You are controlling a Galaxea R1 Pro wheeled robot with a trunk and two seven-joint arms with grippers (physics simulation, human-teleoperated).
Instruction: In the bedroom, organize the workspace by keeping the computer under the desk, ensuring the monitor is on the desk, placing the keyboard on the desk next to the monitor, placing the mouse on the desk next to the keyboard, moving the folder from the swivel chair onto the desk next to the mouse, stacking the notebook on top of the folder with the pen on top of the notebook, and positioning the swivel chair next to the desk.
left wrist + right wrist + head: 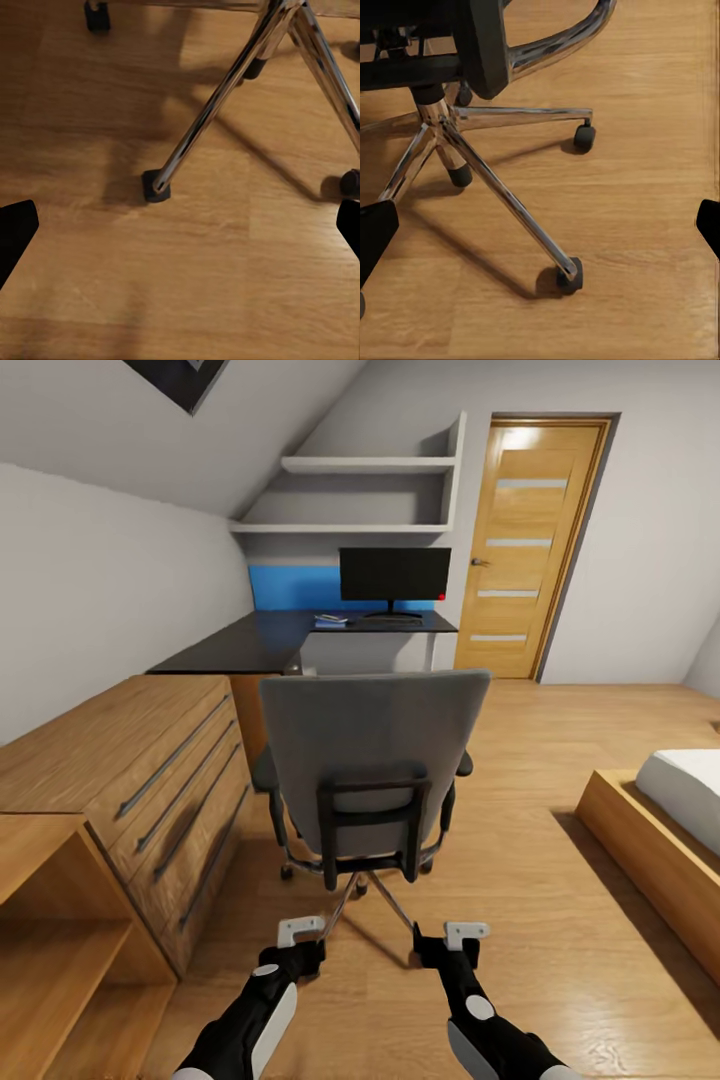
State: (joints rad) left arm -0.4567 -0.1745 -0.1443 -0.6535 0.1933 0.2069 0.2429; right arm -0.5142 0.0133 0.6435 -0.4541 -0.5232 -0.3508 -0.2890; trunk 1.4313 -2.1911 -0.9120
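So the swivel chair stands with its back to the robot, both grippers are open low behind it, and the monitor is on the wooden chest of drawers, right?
Not quite. The monitor stands on the black desk, not the wooden chest of drawers; the head view shows it. The rest holds: the swivel chair has its back to the robot, and the left gripper and right gripper are open low behind it.

— Where's the swivel chair [372, 760]?
— On the wood floor, well short of the desk [262, 641], its grey back toward the camera (chrome star base and black castors show beneath).
— And the desk?
— Black, in the corner. The monitor [394, 575] stands upright on it, screen dark, with something small and bluish just beside its base.
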